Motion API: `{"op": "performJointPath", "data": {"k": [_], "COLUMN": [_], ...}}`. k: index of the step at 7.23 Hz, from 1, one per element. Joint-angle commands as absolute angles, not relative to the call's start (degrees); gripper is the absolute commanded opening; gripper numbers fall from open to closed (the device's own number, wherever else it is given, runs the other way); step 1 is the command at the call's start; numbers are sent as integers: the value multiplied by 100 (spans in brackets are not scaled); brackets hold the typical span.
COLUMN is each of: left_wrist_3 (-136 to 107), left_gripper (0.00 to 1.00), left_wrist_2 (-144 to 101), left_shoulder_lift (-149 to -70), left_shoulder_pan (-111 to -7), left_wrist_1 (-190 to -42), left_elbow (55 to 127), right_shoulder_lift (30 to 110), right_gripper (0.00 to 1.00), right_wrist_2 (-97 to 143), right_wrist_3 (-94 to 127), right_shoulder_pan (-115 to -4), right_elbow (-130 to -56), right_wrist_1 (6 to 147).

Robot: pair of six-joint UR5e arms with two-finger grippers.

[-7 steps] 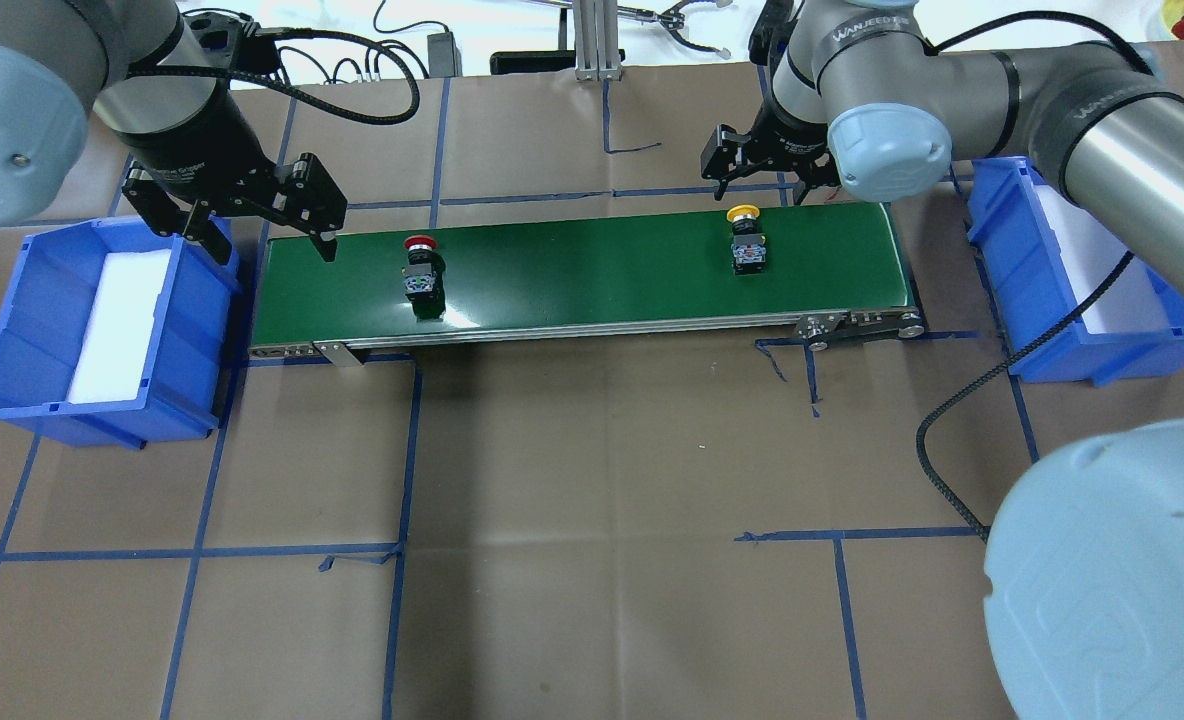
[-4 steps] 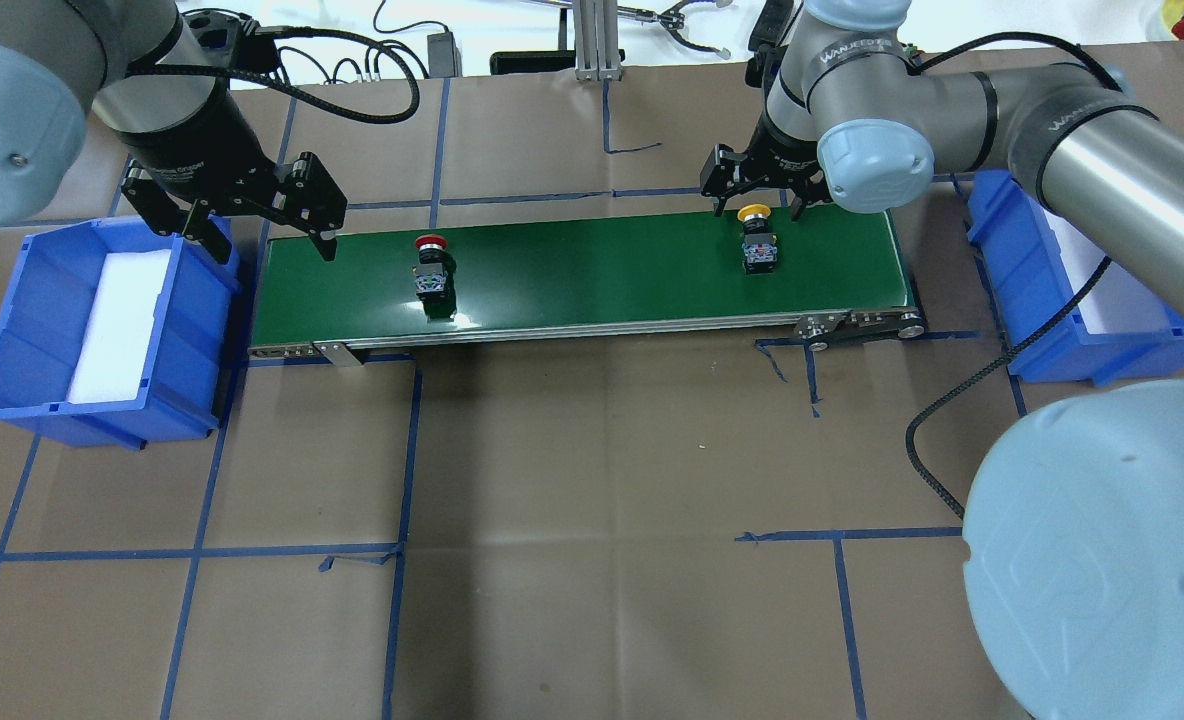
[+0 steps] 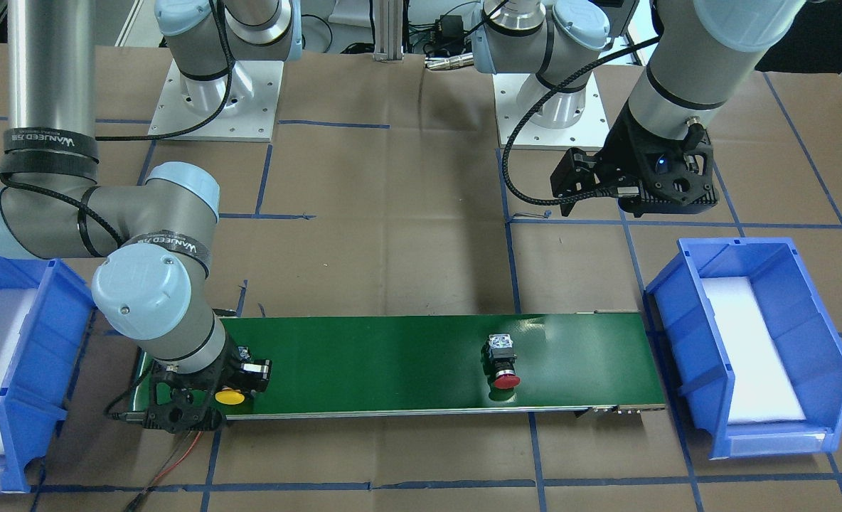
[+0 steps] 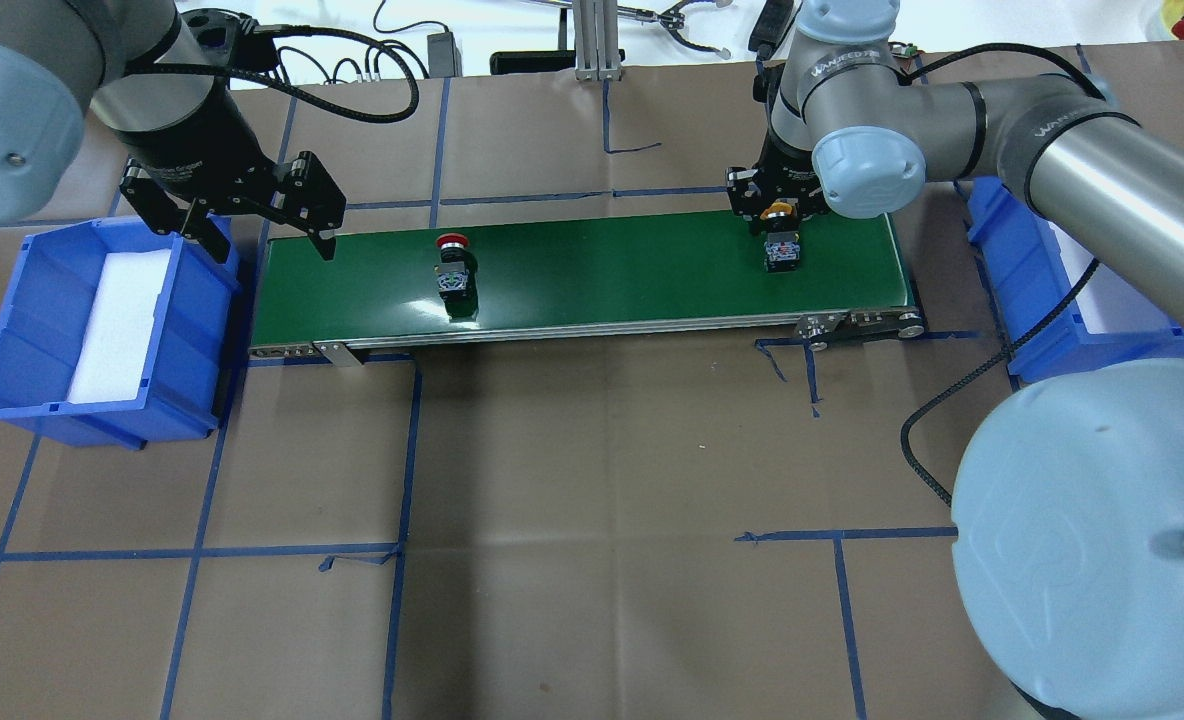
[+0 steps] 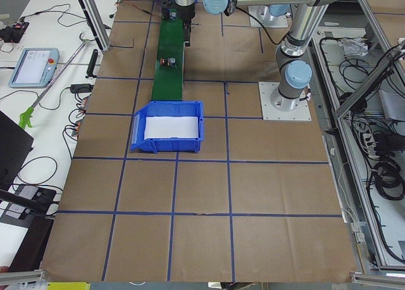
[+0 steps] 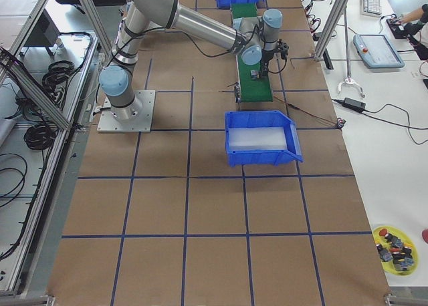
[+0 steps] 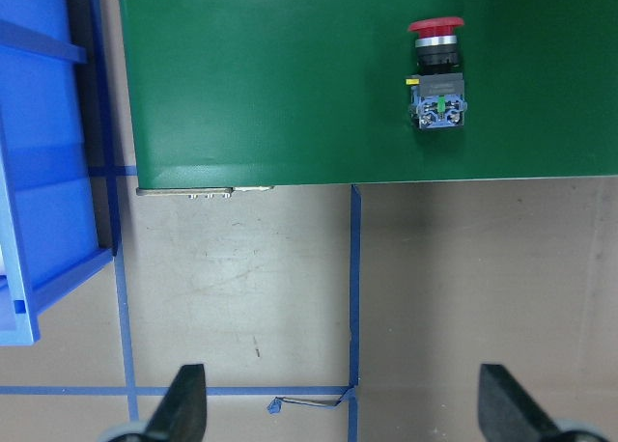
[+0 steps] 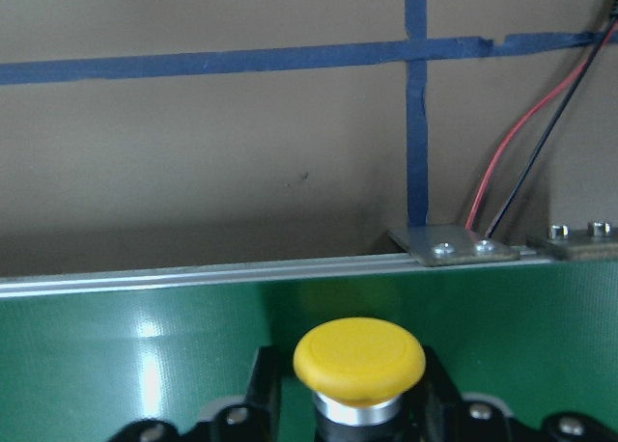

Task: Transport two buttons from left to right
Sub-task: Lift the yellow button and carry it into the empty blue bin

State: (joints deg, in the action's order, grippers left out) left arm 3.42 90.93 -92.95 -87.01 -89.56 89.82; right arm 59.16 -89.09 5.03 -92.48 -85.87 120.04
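Observation:
The yellow button (image 4: 782,252) lies on the green conveyor belt (image 4: 602,270) near its right end. My right gripper (image 4: 774,207) is down over it, fingers (image 8: 263,389) closing around the neck under the yellow cap (image 8: 359,357). The cap also shows in the front view (image 3: 230,397). The red button (image 4: 454,268) lies on the belt's left half, apart from both grippers; the left wrist view shows it (image 7: 436,75) too. My left gripper (image 4: 272,245) is open and empty above the belt's left end.
A blue bin with white foam (image 4: 12,330) stands left of the belt. A second blue bin (image 4: 1037,265) stands right of it, partly behind my right arm. Blue tape lines cross the brown table (image 4: 592,500).
Both buttons have moved right along the belt. My right gripper has come down over the yellow button and is closing on it. My left gripper has not moved.

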Motion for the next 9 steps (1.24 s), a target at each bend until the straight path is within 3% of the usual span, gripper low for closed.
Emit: {"op": "performJointPath", "data": {"k": [1,3,6,9], "left_wrist_3": [343,343,273,114], "left_gripper": [100,100,100,100], "left_wrist_2": [9097,9097,9088,9062], "left_shoulder_lift": [-9281,-9273,-9264,-9264], "left_shoulder_pan": [-8701,-8701,-8701,-8710], "left_wrist_1": [-8956,-8956,-8947,-8947], "left_elbow": [8982,8982,8982,8991], "right_shoulder_lift": [6177,6424,6574,6434], "right_gripper": [3,3,3,2], "right_wrist_2": [-8903,-8860,-8859,-8860], "right_wrist_3": [457,-5,-2383,-3225], "right_shoulder_pan": [-9150,-8669,-6871,-6294], "right_elbow": [-8272,-7781,-6920,-7318], "right_wrist_1": [11884,11087,10345,10440]}}
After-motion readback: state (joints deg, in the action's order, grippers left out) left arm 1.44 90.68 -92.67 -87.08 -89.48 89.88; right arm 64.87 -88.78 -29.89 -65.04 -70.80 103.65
